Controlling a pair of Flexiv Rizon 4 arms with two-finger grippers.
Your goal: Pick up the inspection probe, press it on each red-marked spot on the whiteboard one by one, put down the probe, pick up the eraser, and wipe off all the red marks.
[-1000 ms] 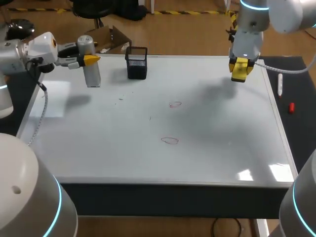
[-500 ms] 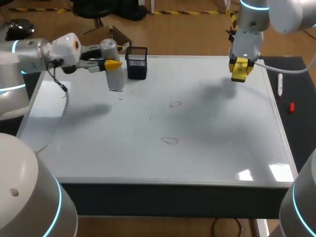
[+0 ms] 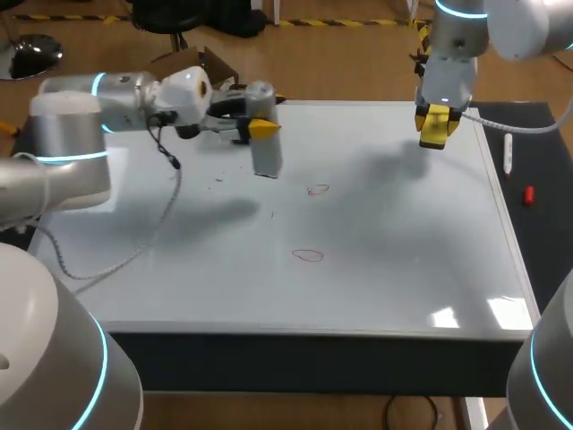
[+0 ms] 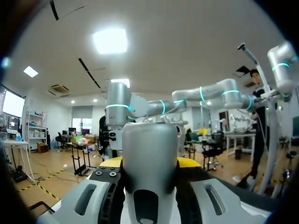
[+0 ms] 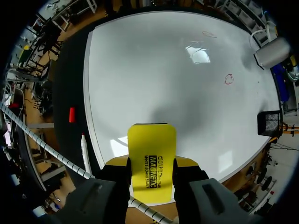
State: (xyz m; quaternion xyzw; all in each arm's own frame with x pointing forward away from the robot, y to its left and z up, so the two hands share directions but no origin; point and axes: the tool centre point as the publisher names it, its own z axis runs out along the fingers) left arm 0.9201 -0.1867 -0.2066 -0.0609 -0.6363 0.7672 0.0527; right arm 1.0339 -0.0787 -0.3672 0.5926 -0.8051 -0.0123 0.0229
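Observation:
A grey cylindrical inspection probe (image 3: 267, 148) hangs upright over the back middle of the whiteboard (image 3: 403, 260), with my left gripper (image 3: 257, 128) shut on it. In the left wrist view the probe (image 4: 149, 154) fills the gap between the fingers. Two red marks are drawn on the board, one (image 3: 317, 190) just right of the probe and below it, the other (image 3: 307, 255) nearer the front. Over the back right corner my right gripper (image 3: 436, 125) is shut on the yellow eraser (image 5: 152, 149). From that wrist the probe (image 5: 273, 51) and both red marks (image 5: 228, 79) show.
A black mesh pen holder (image 5: 269, 122) stands at the board's back edge, hidden behind my left arm in the head view. A white marker (image 3: 508, 152) and a red cap (image 3: 528, 195) lie on the dark strip right of the board.
My left arm has swung right with the probe, from the back left corner to in front of the pen holder, nearer the upper red mark. The right arm has kept still.

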